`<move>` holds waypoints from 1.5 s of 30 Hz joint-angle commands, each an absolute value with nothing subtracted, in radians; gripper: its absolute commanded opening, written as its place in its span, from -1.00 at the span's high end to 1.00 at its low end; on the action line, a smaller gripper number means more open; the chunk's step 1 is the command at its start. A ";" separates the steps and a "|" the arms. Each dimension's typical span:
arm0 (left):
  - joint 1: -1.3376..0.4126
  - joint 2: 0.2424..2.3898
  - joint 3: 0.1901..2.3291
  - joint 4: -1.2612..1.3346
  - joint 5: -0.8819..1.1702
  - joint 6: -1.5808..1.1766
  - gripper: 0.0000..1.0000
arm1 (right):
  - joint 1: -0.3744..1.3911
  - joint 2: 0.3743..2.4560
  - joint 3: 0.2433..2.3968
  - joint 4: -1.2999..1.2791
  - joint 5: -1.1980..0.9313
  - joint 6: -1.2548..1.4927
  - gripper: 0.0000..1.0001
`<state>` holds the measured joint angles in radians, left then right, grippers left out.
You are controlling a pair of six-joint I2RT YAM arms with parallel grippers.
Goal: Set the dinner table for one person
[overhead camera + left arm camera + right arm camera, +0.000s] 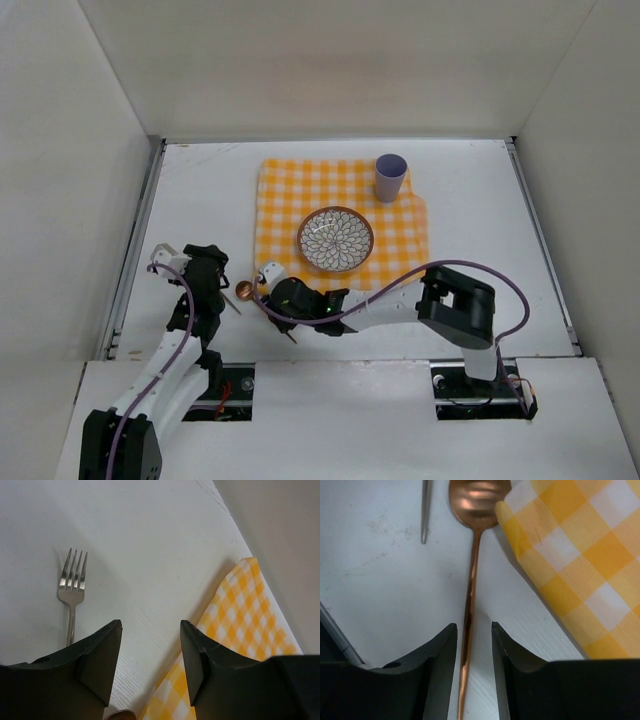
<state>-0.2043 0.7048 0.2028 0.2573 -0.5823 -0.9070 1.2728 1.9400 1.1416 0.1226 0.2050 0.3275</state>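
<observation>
On the white dinner table (480, 200) a yellow-and-white checked cloth (290, 190) carries a patterned plate (335, 239) and a lilac cup (390, 178). A copper spoon (477, 502) lies on the table just off the cloth's near left corner (580, 555). My right gripper (472, 627) is open, its jaws on either side of the spoon's handle with a small gap on each side. A silver fork (72, 580) lies on the table to the left. My left gripper (151, 625) is open and empty, low over the table between the fork and the cloth edge (240, 610).
White walls enclose the table on the left, back and right. Both grippers are close together at the near left of the cloth, left (225, 290) and right (272, 303). The fork's handle end (425, 510) lies just left of the spoon bowl.
</observation>
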 commanded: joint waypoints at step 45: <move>-0.196 0.693 0.179 0.296 -0.549 -0.925 0.02 | 0.682 1.223 0.680 0.098 0.457 0.569 0.92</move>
